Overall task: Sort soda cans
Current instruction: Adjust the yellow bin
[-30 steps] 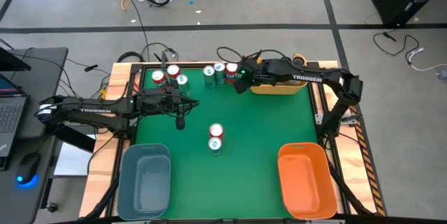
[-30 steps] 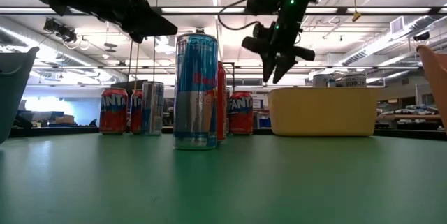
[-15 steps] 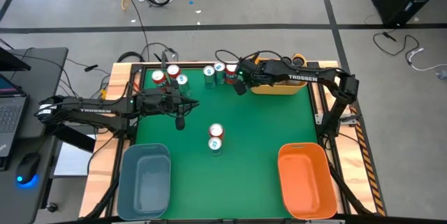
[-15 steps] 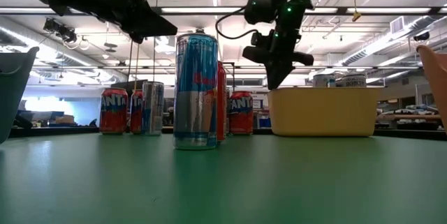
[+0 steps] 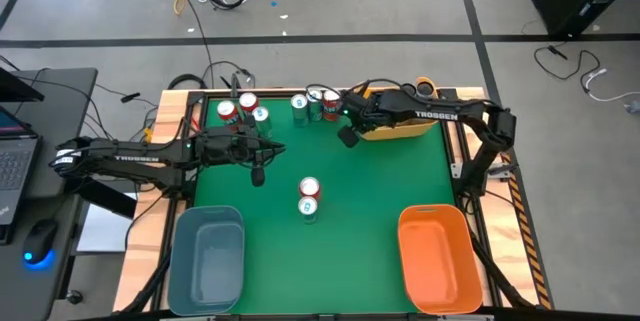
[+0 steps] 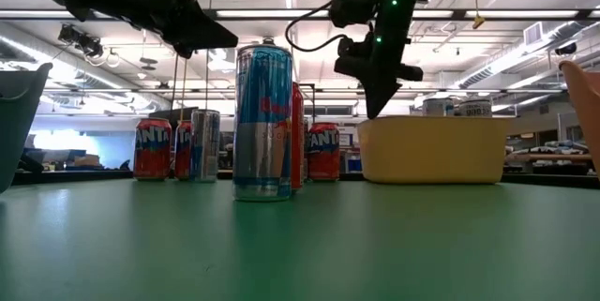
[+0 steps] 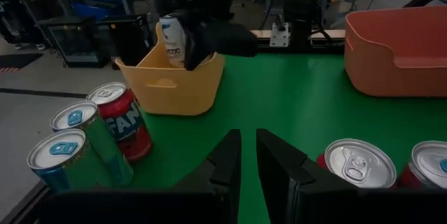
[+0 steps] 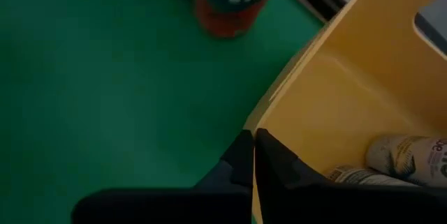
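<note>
The soda cans stand upright in two groups. Red and teal ones line the far edge (image 5: 247, 102) (image 5: 299, 103) (image 5: 331, 101). A red can (image 5: 309, 189) and a teal can (image 5: 308, 207) stand at the table's middle. My right gripper (image 5: 348, 137) (image 6: 375, 112) is shut on the yellow bin's rim; it points steeply down at the near left corner of the yellow bin (image 5: 400, 124), about level with the rim (image 8: 293, 77). My left gripper (image 5: 258, 173) (image 7: 248, 155) hangs over the table's left half with only a thin slit between its fingers, holding nothing.
Pale cans (image 8: 408, 155) lie inside the yellow bin. A blue bin (image 5: 208, 256) stands at the near left and an orange bin (image 5: 440, 256) at the near right. Bare green mat lies between them and around the two middle cans.
My right gripper has shut its fingers on the yellow bin's rim. It has rolled about its own line, and its tips have swung a little toward the near edge, at the yellow bin's corner. No can has moved.
</note>
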`<state>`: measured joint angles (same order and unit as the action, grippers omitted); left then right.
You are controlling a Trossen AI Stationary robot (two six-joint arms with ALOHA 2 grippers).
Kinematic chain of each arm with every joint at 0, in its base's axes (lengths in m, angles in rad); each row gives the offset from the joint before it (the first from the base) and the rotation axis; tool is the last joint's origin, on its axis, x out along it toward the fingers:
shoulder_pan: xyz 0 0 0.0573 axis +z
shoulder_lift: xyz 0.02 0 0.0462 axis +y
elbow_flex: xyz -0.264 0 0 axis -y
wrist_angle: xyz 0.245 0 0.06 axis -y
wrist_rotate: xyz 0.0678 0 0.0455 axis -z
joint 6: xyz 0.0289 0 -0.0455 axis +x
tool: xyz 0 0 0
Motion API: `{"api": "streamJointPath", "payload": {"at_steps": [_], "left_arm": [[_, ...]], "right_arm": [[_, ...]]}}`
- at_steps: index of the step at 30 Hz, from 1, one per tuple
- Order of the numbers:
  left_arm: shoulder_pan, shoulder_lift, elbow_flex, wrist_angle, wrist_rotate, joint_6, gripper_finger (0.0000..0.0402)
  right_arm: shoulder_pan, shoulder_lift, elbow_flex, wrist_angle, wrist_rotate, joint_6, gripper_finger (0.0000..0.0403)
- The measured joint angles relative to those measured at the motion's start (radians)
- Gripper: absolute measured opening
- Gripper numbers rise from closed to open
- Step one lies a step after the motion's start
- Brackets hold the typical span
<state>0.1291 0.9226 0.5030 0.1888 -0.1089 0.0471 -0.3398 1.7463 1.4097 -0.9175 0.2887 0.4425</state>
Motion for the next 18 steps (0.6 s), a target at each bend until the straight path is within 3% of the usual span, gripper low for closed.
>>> {"api": "streamJointPath", "payload": {"at_steps": [18], "left_arm": [[0.000, 0.000, 0.000, 0.001, 0.000, -0.003, 0.0050]], "right_arm": [[0.102, -0.043, 0.000, -0.310, -0.058, -0.191, 0.0002]]}}
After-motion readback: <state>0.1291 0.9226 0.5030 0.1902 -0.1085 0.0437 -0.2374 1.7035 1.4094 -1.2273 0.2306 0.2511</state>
